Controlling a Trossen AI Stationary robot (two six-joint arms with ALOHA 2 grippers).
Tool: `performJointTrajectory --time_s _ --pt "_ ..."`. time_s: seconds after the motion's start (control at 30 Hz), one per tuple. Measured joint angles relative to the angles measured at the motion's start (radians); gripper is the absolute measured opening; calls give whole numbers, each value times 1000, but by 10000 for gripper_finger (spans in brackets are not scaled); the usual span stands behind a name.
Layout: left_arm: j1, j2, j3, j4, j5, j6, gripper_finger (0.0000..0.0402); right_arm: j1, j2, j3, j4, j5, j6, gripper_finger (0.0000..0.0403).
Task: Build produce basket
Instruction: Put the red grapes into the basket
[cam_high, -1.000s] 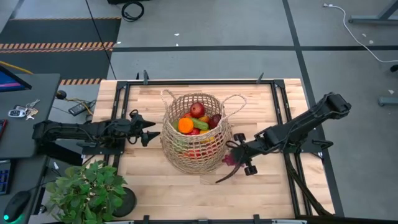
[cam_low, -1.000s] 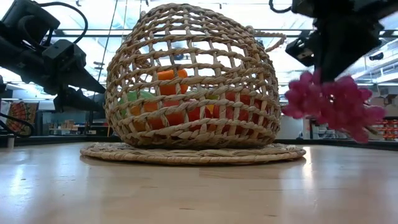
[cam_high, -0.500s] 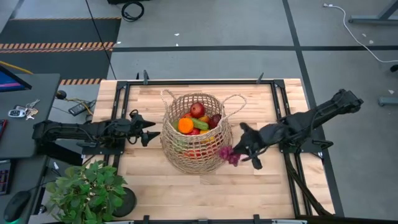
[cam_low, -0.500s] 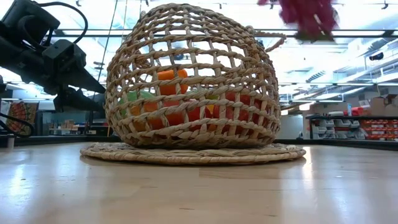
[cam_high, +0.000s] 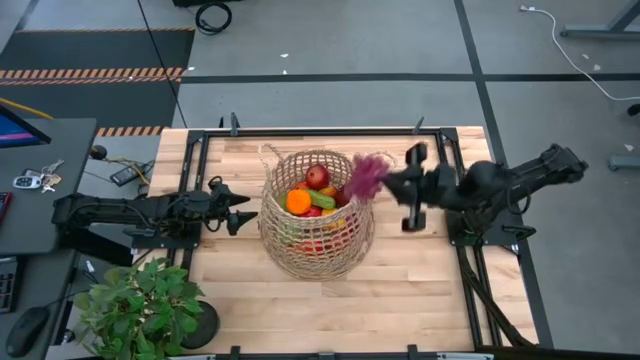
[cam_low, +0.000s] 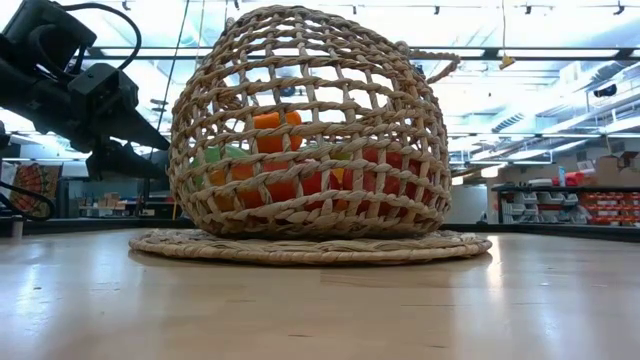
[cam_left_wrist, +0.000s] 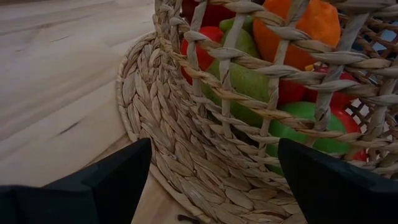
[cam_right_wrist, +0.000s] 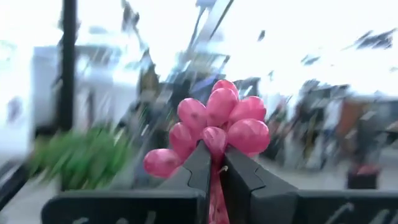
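High view: right gripper (cam_high: 388, 184) raised over basket (cam_high: 316, 215) rim — jaws clamping grapes (cam_high: 366, 176).

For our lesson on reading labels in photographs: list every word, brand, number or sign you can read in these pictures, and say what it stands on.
No text can be read in any view.
Tan open-weave wicker basket: no label.
Pale wooden table: no markings.
Shelves and boxes in the room behind: any print is too small and blurred to read.
Screen at the desk's edge: colours only, nothing legible.
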Motion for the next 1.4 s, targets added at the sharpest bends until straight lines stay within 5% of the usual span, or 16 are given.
performJointTrajectory --time_s 0.23,0.57,0.97,1.13,1.4 --pt "0 0 0 0 0 0 357 -106 20 0 349 -8 -43 32" --pt "0 0 0 0 0 0 357 -189 42 0 387 -27 -34 32" --pt "0 0 0 0 0 0 357 -327 245 0 390 -72 144 32" --pt "0 0 0 0 0 0 357 -371 319 32 210 -108 245 32" --pt "0 0 0 0 0 0 357 -432 493 309 -460 -295 277 32"
